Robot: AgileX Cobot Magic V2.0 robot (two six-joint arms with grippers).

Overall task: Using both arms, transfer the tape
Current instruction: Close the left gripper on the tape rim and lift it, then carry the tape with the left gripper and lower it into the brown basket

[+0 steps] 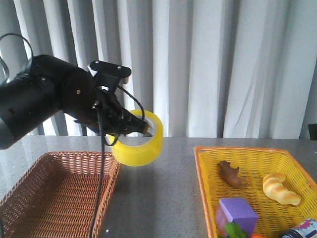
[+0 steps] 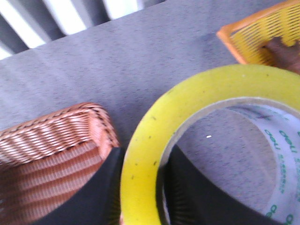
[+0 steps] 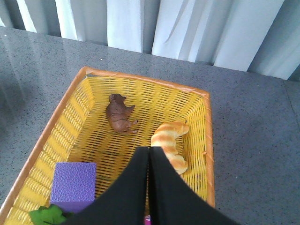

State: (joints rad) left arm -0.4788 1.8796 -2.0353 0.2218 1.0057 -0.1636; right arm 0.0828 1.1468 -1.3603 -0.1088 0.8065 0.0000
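Front view shows the left claw (image 1: 142, 127) clamped on the tape (image 1: 138, 139), one finger through the core and the other outside the yellow wall, so the roll hangs in the air above the bench (image 1: 168, 188), just over the far right corner of the brown wicker basket (image 1: 54, 193) and well apart from the yellow basket (image 1: 247, 163). The roll's open core faces roughly toward the front camera, its axis lying close to level. The left wrist view confirms the grip, with the tape's wall pinched between the dark fingers (image 2: 101, 187). The right claw (image 3: 149, 187) is pressed closed on nothing, hanging over the yellow basket with the purple cube (image 3: 74, 185), the toy bread (image 3: 169, 140) and a brown figure (image 3: 121, 117) below it. The tape lies to that arm's left, across the gap between baskets, and the left claw will probably put it into the brown basket itself, without a handover.
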